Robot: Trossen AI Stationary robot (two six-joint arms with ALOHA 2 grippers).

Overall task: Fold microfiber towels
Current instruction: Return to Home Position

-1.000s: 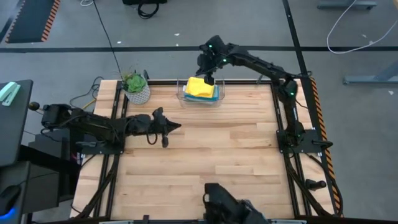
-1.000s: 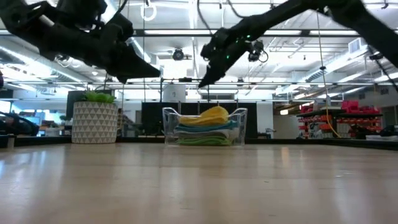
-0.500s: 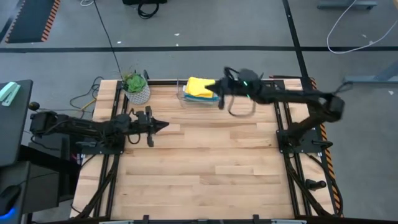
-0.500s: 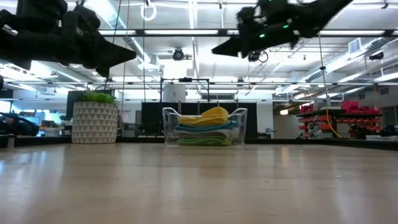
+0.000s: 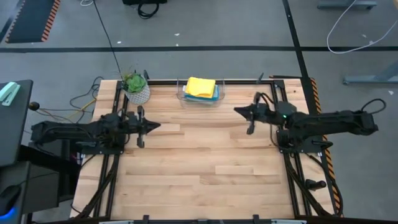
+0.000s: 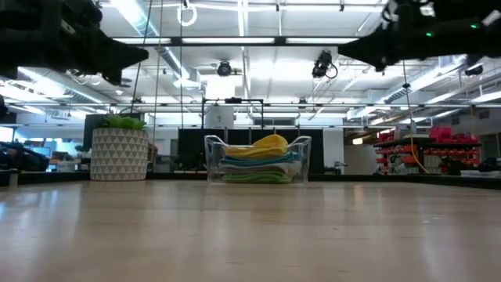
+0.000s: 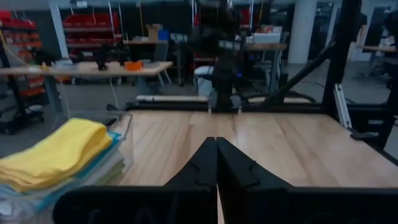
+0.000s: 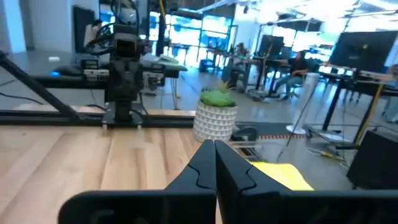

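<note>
Microfiber towels [image 5: 200, 87] are held by neither gripper; all lie stacked at the far edge.

1. Near zone. The wooden worktop [image 5: 205, 168] shows no cloth in the high view.

2. Middle zone. The left gripper [image 5: 155, 126] hangs over the left side of the worktop and the right gripper [image 5: 237, 111] over the right side. They point toward each other and are well apart. Each wrist view shows its fingers clenched tip to tip with nothing between them. Both are raised clear of the surface (see the low view).

3. Far zone. The clear plastic bin [image 6: 213, 160] holds the stack: green at the bottom, then a pale layer and light blue, with yellow on top. A potted plant [image 5: 135, 87] stands near the bin on the left arm's side.

Hazards, as judged:
- The yellow top cloth is humped and rises above the bin rim. A soft fold with no weight on it may spring open or slide, spoiling the stack.
- The high view shows blue past one edge of the yellow, so the layers are not square; a knock to the bin would worsen this.
- Any left-arm travel toward the far edge passes close to the plant and could tip it.
</note>
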